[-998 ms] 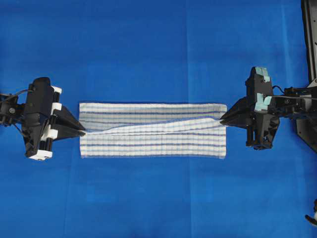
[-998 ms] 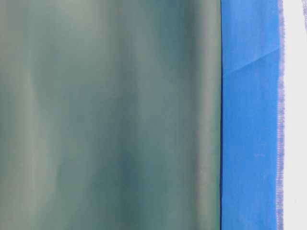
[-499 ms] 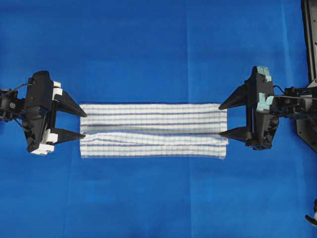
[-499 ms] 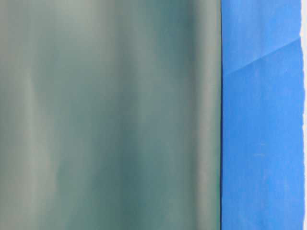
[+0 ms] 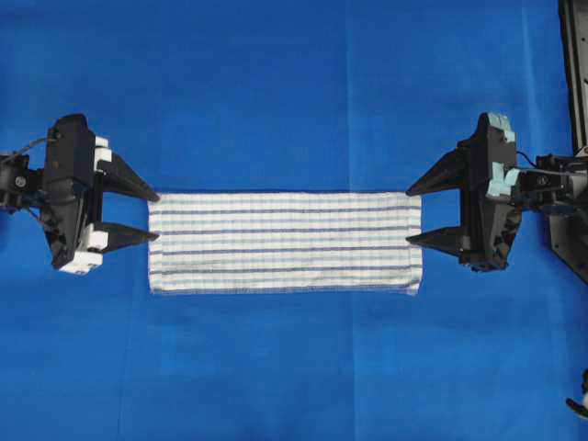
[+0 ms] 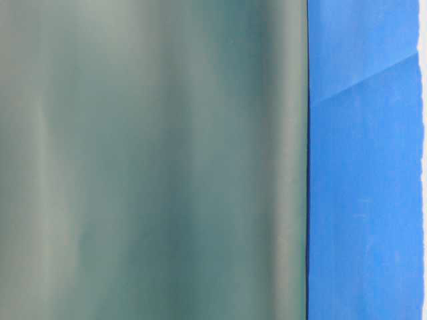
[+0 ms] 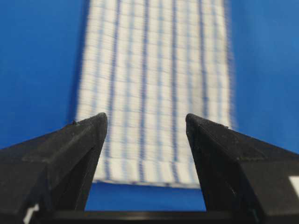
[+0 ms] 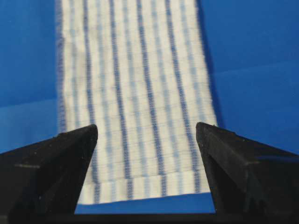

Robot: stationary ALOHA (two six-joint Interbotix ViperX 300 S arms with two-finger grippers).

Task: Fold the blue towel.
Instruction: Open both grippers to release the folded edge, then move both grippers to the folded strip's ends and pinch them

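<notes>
The blue towel is a white cloth with thin blue stripes, lying flat as a long folded band across the middle of the blue sheet. It runs away from each wrist camera. My left gripper stands open just off the towel's left short edge, holding nothing. At the opposite short edge my right gripper is open too, its tips level with the towel's end. Both pairs of black fingers hover apart above the cloth's end edge. The table-level view shows only a thin strip of the towel at its right edge.
A plain blue sheet covers the whole table. A black frame rises at the right edge. In the table-level view a blurred grey-green surface fills most of the frame, with blue sheet to its right.
Both grippers opened and let go of the towel's upper layer, which dropped and now lies flat. Each gripper then stayed at its end of the towel.
</notes>
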